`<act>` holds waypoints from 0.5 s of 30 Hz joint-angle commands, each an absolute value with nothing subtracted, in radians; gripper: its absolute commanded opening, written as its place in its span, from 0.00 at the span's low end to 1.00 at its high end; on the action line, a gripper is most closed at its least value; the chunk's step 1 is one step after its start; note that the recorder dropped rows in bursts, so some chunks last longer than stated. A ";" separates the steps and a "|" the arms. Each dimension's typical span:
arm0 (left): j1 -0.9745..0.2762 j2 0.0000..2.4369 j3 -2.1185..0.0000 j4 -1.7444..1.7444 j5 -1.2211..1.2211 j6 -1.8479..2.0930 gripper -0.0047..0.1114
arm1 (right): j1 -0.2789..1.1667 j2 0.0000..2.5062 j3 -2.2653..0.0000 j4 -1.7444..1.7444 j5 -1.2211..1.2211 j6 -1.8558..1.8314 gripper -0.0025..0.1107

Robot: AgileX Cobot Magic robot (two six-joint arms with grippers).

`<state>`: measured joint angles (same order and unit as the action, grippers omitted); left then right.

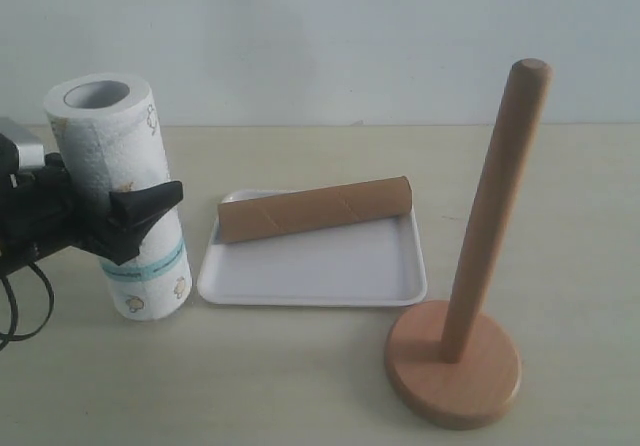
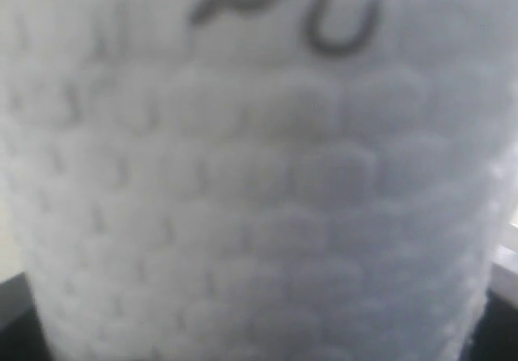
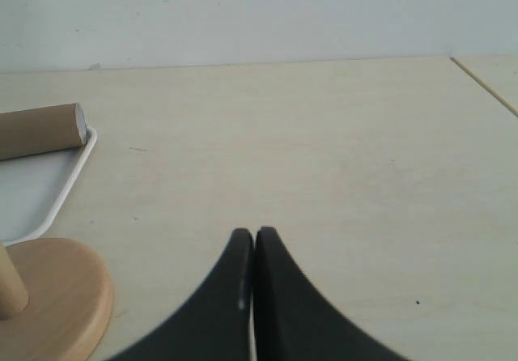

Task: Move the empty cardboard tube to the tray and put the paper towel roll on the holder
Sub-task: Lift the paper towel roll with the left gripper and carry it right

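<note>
The paper towel roll [image 1: 115,171] stands upright at the far left of the table. My left gripper [image 1: 140,204] is shut on its middle, with one black finger [image 1: 148,206] across its front. The roll's embossed white paper [image 2: 259,199] fills the left wrist view, with dark finger edges only at the corners. The empty cardboard tube [image 1: 315,209] lies slantwise in the white tray [image 1: 320,278]. The wooden holder [image 1: 495,206] stands bare at the front right. My right gripper [image 3: 254,233] is shut on nothing above the table, near the holder's base [image 3: 57,296]; the exterior view does not show it.
The tube's end [image 3: 40,130] lies just inside the tray's rim [image 3: 71,175] in the right wrist view. A seam in the tabletop [image 3: 486,86] runs at the far side. A black cable [image 1: 25,306] loops under the left arm.
</note>
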<state>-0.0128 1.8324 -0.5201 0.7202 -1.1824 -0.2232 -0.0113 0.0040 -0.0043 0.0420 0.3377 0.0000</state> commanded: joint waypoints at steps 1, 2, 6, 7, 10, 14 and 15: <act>-0.011 1.654 -0.522 0.726 -1.147 -0.232 0.08 | -0.017 0.000 0.000 0.041 0.333 0.000 0.02; -0.011 1.605 -0.522 0.736 -1.098 -0.249 0.08 | -0.017 0.000 0.000 0.041 0.333 0.000 0.02; -0.011 1.375 -0.522 0.930 -0.967 -0.555 0.08 | -0.017 0.000 0.000 0.041 0.333 0.000 0.02; -0.011 1.322 -0.522 0.992 -0.976 -0.627 0.08 | -0.017 0.000 0.000 0.041 0.333 0.000 0.02; -0.011 1.242 -0.522 1.040 -0.978 -0.716 0.08 | -0.017 0.000 0.000 0.041 0.333 0.000 0.02; -0.011 1.166 -0.528 1.037 -0.981 -0.835 0.08 | -0.017 0.000 0.000 0.041 0.333 0.000 0.02; -0.013 1.152 -0.532 1.041 -0.995 -0.869 0.08 | -0.017 0.000 0.000 0.041 0.333 0.000 0.02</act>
<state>-0.0128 1.1962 -0.5183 1.0434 -0.9566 -0.7746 -0.0113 0.0040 -0.0043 0.0420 0.3377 0.0000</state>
